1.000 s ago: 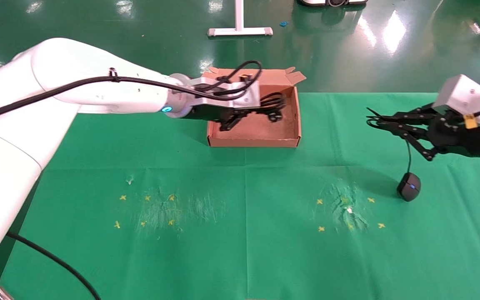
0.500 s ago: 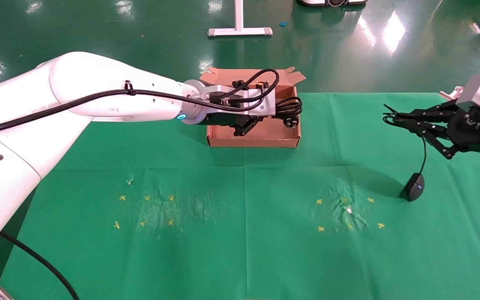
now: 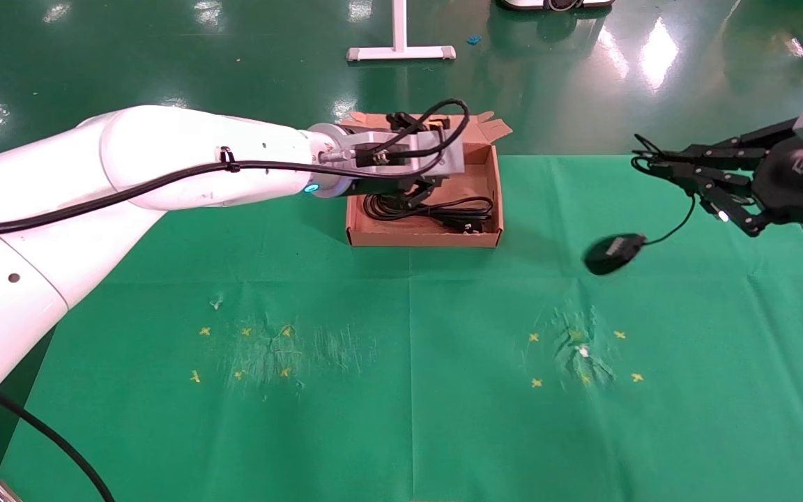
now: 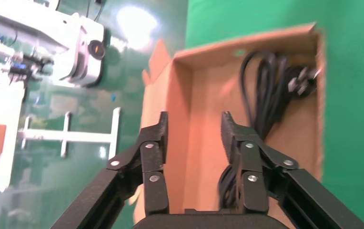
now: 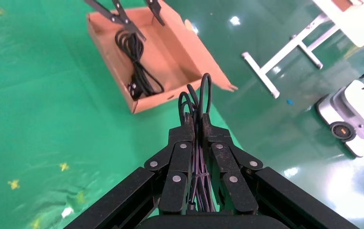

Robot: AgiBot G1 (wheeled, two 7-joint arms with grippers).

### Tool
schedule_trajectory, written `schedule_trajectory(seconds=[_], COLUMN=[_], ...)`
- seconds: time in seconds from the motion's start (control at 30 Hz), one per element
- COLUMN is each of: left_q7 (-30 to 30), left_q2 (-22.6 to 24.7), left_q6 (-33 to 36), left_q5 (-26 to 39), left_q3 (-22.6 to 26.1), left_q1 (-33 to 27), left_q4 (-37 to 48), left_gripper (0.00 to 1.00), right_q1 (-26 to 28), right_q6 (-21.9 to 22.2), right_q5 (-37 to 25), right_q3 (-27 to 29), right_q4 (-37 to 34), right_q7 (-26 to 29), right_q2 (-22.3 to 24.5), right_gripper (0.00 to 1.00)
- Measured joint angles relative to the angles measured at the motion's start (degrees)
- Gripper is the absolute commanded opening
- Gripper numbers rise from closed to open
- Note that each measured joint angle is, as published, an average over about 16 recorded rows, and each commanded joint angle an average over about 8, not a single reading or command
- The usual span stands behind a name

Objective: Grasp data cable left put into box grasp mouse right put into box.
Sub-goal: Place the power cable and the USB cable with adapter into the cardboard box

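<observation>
My left gripper [image 3: 412,199] is over the box [image 3: 488,233], fingers spread apart and holding nothing, and the data cable [image 3: 436,208] lies coiled inside the box along its near wall. My right gripper [image 3: 652,167] is raised over the right side of the bench [image 3: 401,390], clamped on the bunched thin cord [image 5: 200,98] of the mouse [image 3: 607,254]. The mouse hangs from that cord above the green cloth, between the box and the gripper, well clear of the box.
</observation>
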Motion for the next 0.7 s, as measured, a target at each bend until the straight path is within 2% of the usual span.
schedule_trajectory(seconds=[0.13, 0.37, 0.7], left_q7=[-0.06, -0.17, -3.68], left_q2=[-1.47, -7.00, -14.31], left_q6=[2.00, 7.67, 9.43], left_q5=[-1.66, -4.01, -3.27], left_q3=[0.64, 0.49, 0.81], left_q1=[-2.02, -5.67, -7.01], left_q4=[2.08, 3.13, -3.47], left_gripper=[1.00, 1.00, 1.00], right_q1=[0.68, 1.96, 4.70], right_q6=[-0.18, 0.89, 4.21], right_q5=[0.32, -0.55, -3.85], right_q3=[0.05, -0.61, -3.42], right_q4=[0.96, 3.89, 7.53], right_q7=[-0.39, -0.33, 1.30], right_q2=[-0.67, -3.25, -11.11], right_gripper=[0.00, 0.00, 0.00])
